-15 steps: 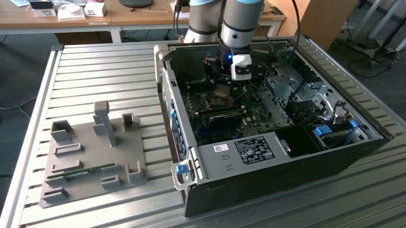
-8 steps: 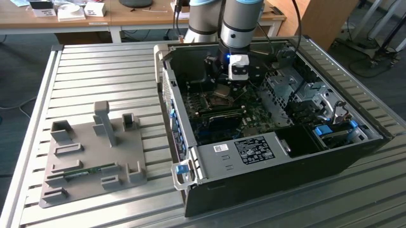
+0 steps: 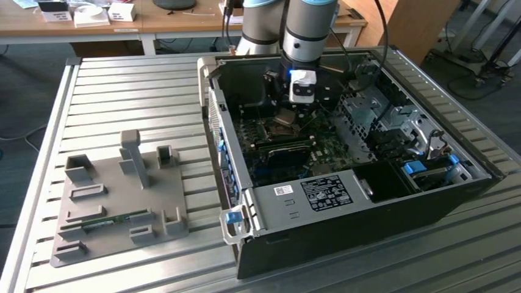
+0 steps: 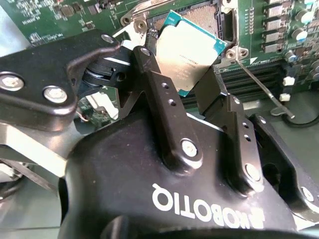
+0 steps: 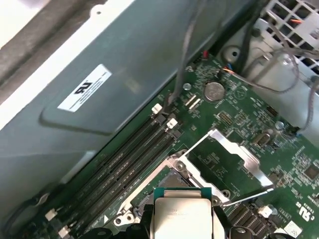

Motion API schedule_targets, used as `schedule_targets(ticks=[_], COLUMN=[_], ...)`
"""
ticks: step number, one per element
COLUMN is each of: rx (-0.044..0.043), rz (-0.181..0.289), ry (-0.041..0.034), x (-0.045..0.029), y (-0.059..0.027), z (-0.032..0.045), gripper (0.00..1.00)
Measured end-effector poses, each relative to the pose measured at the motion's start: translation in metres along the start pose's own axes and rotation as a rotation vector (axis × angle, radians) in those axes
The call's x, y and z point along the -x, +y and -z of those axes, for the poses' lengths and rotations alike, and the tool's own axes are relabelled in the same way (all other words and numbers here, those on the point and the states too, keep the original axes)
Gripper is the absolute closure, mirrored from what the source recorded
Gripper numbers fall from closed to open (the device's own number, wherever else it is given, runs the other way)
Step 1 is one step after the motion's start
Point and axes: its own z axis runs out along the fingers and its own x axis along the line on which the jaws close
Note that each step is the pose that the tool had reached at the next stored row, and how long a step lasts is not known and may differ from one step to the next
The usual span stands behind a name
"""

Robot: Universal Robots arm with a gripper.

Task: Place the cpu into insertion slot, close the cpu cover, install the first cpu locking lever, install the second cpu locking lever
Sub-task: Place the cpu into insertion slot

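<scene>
On the ext. view's left you've got a grey fixture tray (image 3: 114, 201) lying on the slatted metal bench (image 3: 122, 91), w/ a thin green strip part (image 3: 106, 221) sitting in one of its slots. Move right and you reach the open computer case (image 3: 366, 238), open side up, w/ the motherboard (image 3: 281, 149) showing inside. Your arm (image 3: 308, 30) comes down into the case's far half. The pincer (image 3: 294, 104) is over the board, clenched on the cpu (image 3: 287, 116). In the second wrist view the black fingers (image 4: 160, 94) clamp the cpu (image 4: 192, 52) by opposite edges, silvery top toward the cam, chip tilted vs. the board. The insertion slot (image 4: 212, 17) sits right behind it, partly covered by the chip. You can't tell if a corner touches it, but the cpu isn't seated flat. In the first wrist view the cpu (image 5: 182, 216) sits just beside the insertion slot (image 5: 172, 185). The cpu cover (image 5: 244, 154) is swung open, green board visible thru its window. A thin locking lever (image 5: 246, 197) sticks out free near the cover, not latched. Black memory slots (image 5: 127, 162) run between the insertion slot and the case wall (image 5: 124, 59). Farther right in the ext. view you get metal drive bays (image 3: 382, 116) and a blue clip (image 3: 415, 168).
</scene>
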Motion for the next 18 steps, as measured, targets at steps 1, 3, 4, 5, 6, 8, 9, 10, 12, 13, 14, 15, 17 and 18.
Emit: schedule_targets(ticks=[1,3,4,5,6,8,9,10,12,13,14,15,17,18], rx=[0.0001,0.0003,0.0003,0.0004,0.0006,0.0007,0.0009,0.0009,0.0012,0.0012,0.0014,0.0014,0.0016,0.0017], rz=[-0.012,-0.036,-0.049,-0.062,-0.076,-0.103,-0.116,-0.130,-0.157,-0.170,-0.183,-0.196,-0.222,-0.235], ry=[-0.0011,-0.0032,-0.0043,-0.0055,-0.0067,-0.0091,-0.0102,-0.0115,-0.0138,-0.0150,-0.0161,-0.0173,-0.0196,-0.0207], x=[0.0000,0.0000,0.0000,0.0000,0.0000,0.0000,0.0000,0.0000,0.0000,0.0000,0.0000,0.0000,0.0000,0.0000], y=[0.0000,0.0000,0.0000,0.0000,0.0000,0.0000,0.0000,0.0000,0.0000,0.0000,0.0000,0.0000,-0.0001,-0.0001], z=[0.0000,-0.0001,-0.0001,-0.0002,-0.0002,-0.0003,-0.0003,-0.0004,-0.0004,-0.0005,-0.0005,-0.0005,-0.0006,-0.0006], gripper=[0.46,0.46,0.46,0.46,0.46,0.46,0.46,0.46,0.46,0.46,0.46,0.46,0.46,0.46])
